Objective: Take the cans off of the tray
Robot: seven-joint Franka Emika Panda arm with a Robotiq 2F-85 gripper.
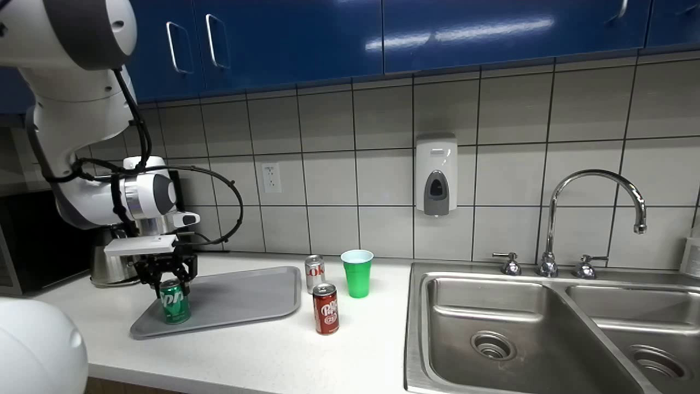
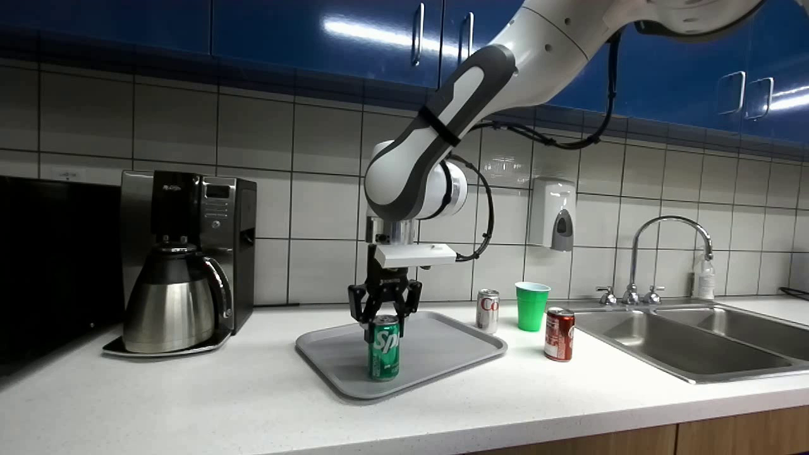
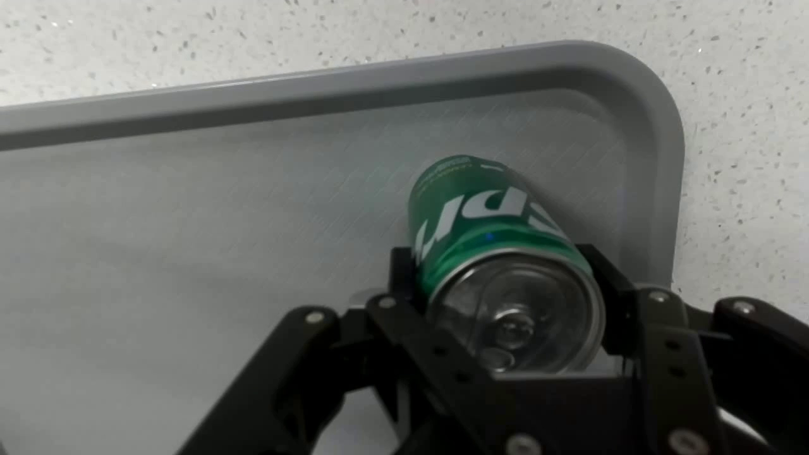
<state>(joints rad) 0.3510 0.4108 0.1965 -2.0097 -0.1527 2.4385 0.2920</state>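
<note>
1. Gripper was clamped on the green can; the wrist view showed contact on both flanks, just below the can's top.
2. Green can stood upright, or nearly so, on the tray, near a rounded corner, at the end away from the other two. Both exterior views showed its base down on the surface, so I read it as gripped, not lifted.
3. Dark red can was off the tray, upright on the countertop.
4. Silvery grey can was off too, upright on the countertop just beside the tray's end.
5. Count: two of three off, one left. Judged late in the task, on the last can.
6. Not done yet: lifting the green can, carrying it over the low rim, setting it on the countertop, letting go. Grip looked centred enough to start the lift.
7. Likeliest snag, in my view, was the can's base catching the rim if the lift stayed low.
8. Green cup stood near the two freed cans. It wasn't part of the job, but a set-down there needed care around it.
</note>
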